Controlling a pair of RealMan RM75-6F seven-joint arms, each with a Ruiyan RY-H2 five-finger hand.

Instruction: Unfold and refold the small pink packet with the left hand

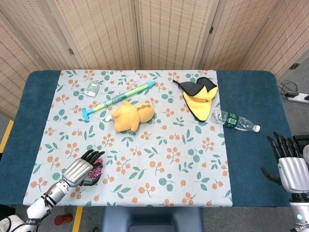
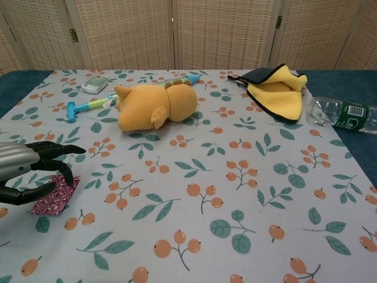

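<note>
Pink packet [image 2: 55, 195] lies flat on the table [image 1: 145, 159] near the front-left edge, partly under the left hand [image 1: 79, 171]. Its fingers [image 2: 59, 150] are spread apart and arch over the packet's left part, thumb low at the near edge; cannot tell if any tip touches it. Not lifted. Right hand [image 1: 292, 166] sits over the blue strip at far right, fingers apart, holding nothing. Further back: yellow plush toy [image 1: 131, 115], green-blue stick [image 1: 118, 99], small grey-green box [image 1: 92, 89], yellow-black cloth [image 1: 199, 99], plastic bottle [image 1: 235, 121] lying on its side.
</note>
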